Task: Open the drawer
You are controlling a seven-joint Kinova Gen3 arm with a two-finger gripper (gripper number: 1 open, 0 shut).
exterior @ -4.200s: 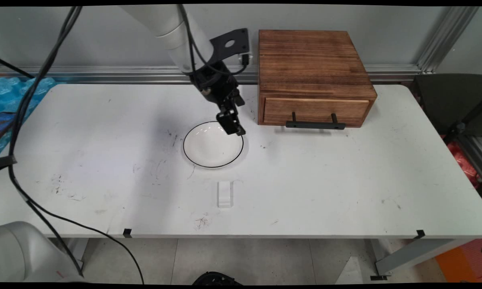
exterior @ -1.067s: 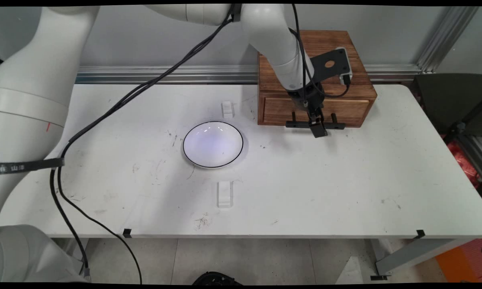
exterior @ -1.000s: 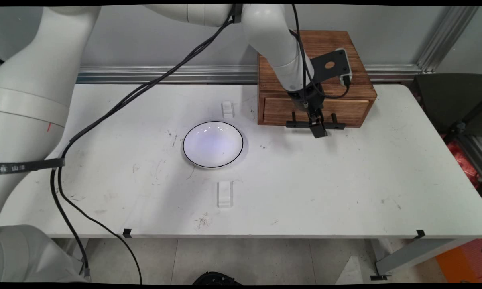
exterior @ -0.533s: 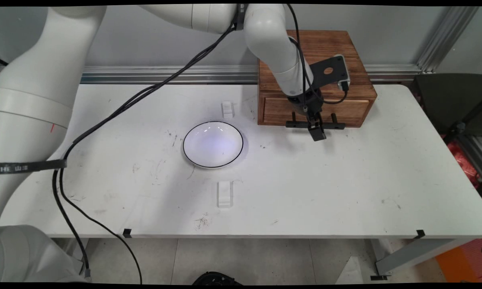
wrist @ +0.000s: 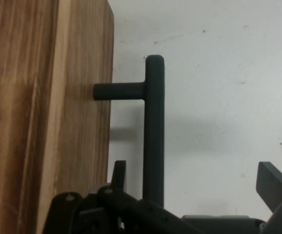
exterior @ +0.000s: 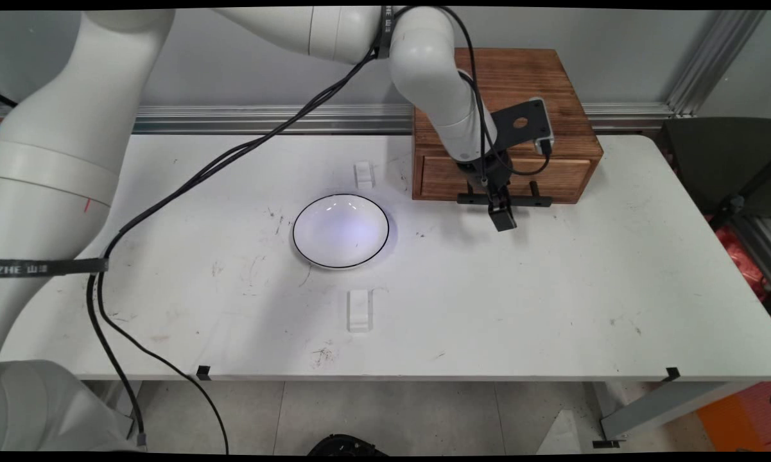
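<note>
A brown wooden drawer box (exterior: 501,96) stands at the table's back right, its drawer front (exterior: 507,176) flush with the box. My gripper (exterior: 502,220) hangs over the middle of the drawer's black bar handle (exterior: 533,201). In the hand view the handle (wrist: 153,126) runs between my fingers, close to the left fingertip (wrist: 119,171) and far from the right fingertip (wrist: 273,181). The gripper (wrist: 195,176) is open and straddles the bar without pinching it. The wooden drawer front (wrist: 43,112) fills the left of that view.
A white plate with a thin black rim (exterior: 341,231) lies at the table's middle. One small white block (exterior: 363,174) sits behind it and another (exterior: 359,310) in front of it. Black cables (exterior: 167,192) hang across the table's left part.
The arm swung from over the plate's far right rim to the drawer handle. Over the last second the gripper sank a little lower and nearer along the handle; the drawer has not moved.
</note>
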